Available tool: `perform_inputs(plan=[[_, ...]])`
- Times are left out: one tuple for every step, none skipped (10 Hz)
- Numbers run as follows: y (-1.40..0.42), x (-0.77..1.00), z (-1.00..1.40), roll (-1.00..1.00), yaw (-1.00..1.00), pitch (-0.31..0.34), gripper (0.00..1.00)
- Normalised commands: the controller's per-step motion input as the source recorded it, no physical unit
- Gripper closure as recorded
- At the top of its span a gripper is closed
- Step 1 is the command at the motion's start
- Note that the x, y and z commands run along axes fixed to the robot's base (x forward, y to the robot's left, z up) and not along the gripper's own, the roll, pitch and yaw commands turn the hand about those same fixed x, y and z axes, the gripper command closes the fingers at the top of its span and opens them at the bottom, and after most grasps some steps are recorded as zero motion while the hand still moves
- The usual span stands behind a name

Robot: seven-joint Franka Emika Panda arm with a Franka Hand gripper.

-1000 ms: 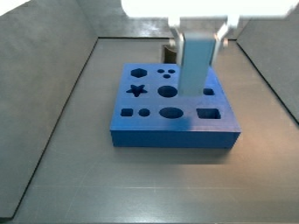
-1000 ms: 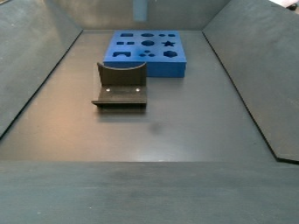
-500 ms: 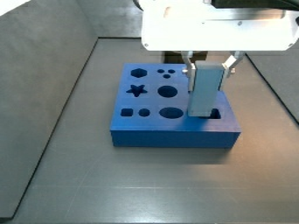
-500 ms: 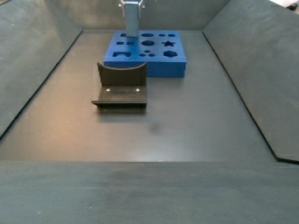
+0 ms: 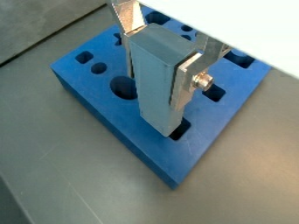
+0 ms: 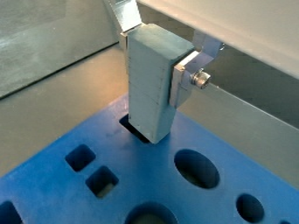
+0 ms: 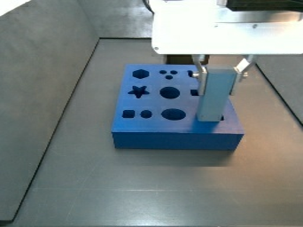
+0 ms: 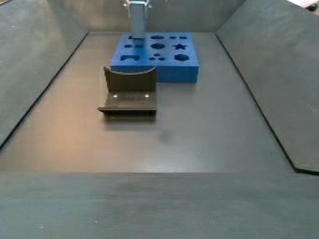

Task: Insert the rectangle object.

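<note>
The rectangle object (image 5: 156, 83) is a tall blue-grey block held upright between my gripper's fingers (image 5: 188, 77). My gripper (image 5: 162, 52) is shut on its upper part. It shows the same way in the wrist views (image 6: 149, 83). The block's lower end is partly over the rectangular hole at a corner of the blue board (image 5: 103, 112), which has several shaped holes. In a side view the block (image 7: 214, 96) stands at the board's (image 7: 154, 133) front right corner under my gripper (image 7: 221, 67). In a side view from farther off, the block (image 8: 137, 21) stands over the board's (image 8: 177, 69) far left part.
The dark L-shaped fixture (image 8: 129, 93) stands on the floor just in front of the board. Grey sloping walls (image 8: 37, 84) enclose the dark floor (image 8: 174, 159) on both sides.
My gripper has carried the block to the right and lowered it. Its lower end is now partly over the rectangular hole at the board's corner.
</note>
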Motion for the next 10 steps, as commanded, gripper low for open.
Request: perform_inputs(plan=[[0.00, 1.00, -0.84, 0.00, 0.00, 0.034, 1.00], [0.13, 0.84, -0.84, 0.07, 0.15, 0.043, 1.00], [0.18, 0.67, -0.87, 0.14, 0.20, 0.044, 1.00], [0.23, 0.47, -0.92, 0.12, 0.22, 0.000, 1.00], [0.19, 0.29, -1.00, 0.04, 0.12, 0.000, 1.00], [0.07, 0.20, -1.00, 0.02, 0.07, 0.000, 1.00], [0.01, -0.17, -1.00, 0.01, -0.11, 0.000, 1.00], [0.00, -0.17, -1.00, 0.01, -0.25, 0.034, 1.00], [-0.04, -0.21, -0.87, 0.03, -0.35, 0.067, 1.00], [-0.04, -0.45, -0.81, 0.03, -0.35, 0.001, 1.00]])
